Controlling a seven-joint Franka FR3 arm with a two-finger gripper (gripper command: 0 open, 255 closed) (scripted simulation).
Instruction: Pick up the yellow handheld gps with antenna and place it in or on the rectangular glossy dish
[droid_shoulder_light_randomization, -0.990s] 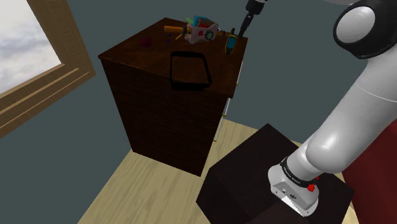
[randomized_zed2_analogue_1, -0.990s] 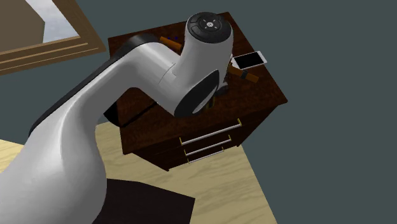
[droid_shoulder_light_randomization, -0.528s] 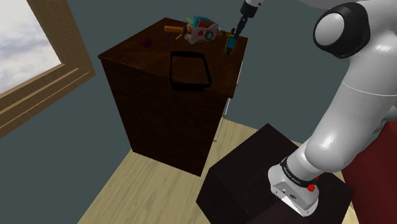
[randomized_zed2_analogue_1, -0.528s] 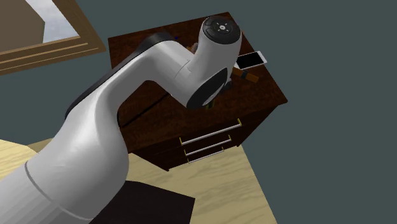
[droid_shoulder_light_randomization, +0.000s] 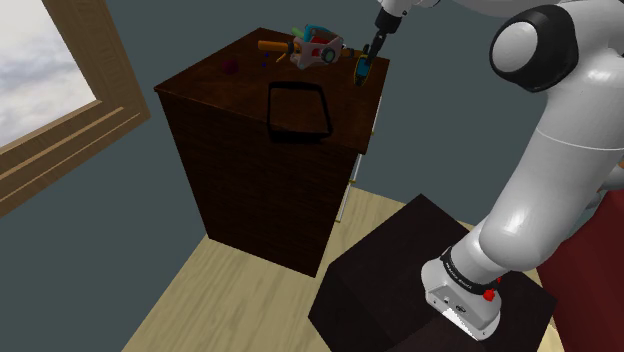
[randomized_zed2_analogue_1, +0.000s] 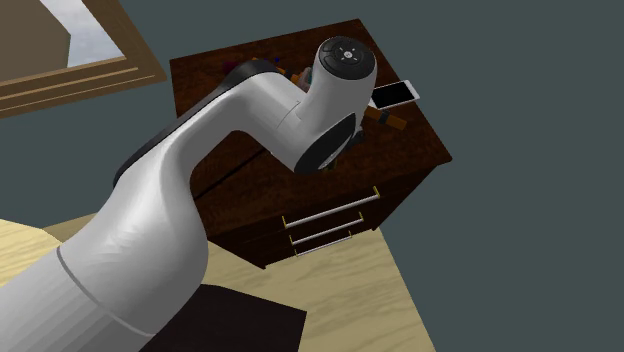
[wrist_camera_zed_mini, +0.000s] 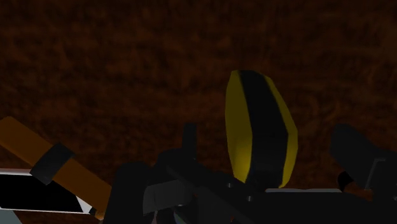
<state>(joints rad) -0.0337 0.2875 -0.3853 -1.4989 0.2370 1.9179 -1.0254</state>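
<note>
Okay, you had the gripper (droid_shoulder_light_randomization: 371, 52) low over the gps (wrist_camera_zed_mini: 261, 137), fingers spread either side, not touching, ready to pinch.

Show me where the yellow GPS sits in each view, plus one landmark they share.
Shoulder view: GPS at the cabinet top's right edge, at the gripper's tip.
Second exterior view: hidden behind the arm.
Wrist view: seen against the cabinet top, just ahead of the gripper.
Shared landmark: the dark cabinet top.

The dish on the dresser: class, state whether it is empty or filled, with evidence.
Empty. The dish shows only dark dresser top inside its black rim; the GPS is outside it.
</note>
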